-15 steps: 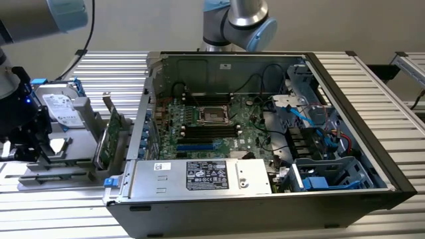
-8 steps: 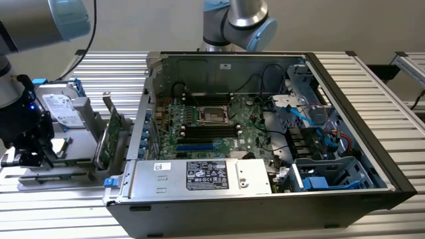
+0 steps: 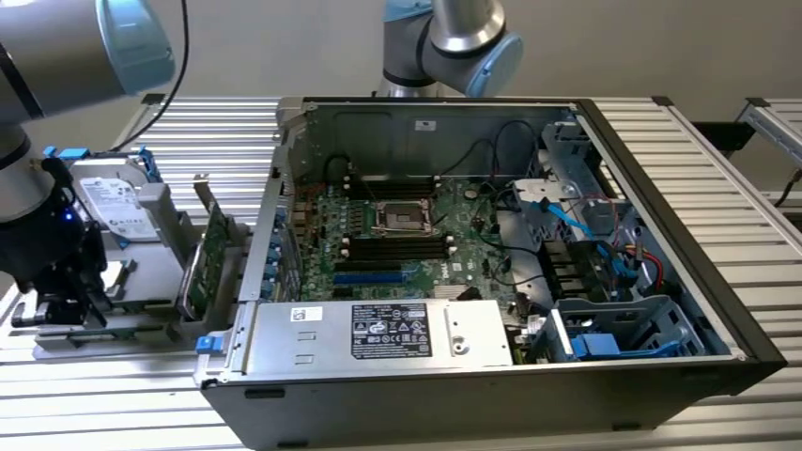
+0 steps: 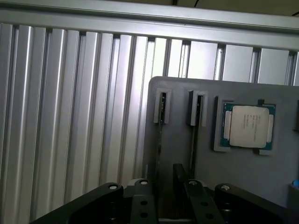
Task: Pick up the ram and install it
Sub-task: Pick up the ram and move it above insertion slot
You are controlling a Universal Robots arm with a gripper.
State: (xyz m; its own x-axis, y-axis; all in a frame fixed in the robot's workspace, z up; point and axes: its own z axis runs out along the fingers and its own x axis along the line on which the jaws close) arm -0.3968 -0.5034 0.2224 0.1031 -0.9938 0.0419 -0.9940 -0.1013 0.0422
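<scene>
While the end effector [image 4: 168, 189] is hovering low over the gray holder [image 4: 233, 177] on the table [image 4: 70, 121], fingers apart and empty, the pickup step seems to be only beginning. The ram [image 4: 160, 140] is standing on edge near the holder's corner, beside a second stick [image 4: 193, 140] and the processor [image 4: 247, 125]. Gripping it would likely be calling for fingers centred astride that thin edge.

Upright expansion card [image 3: 210, 252] and hard drive [image 3: 113, 202] near the tool [image 3: 66, 305]

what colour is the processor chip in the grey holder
The processor chip has a silver lid with a green border, seen best in the wrist view.
</scene>
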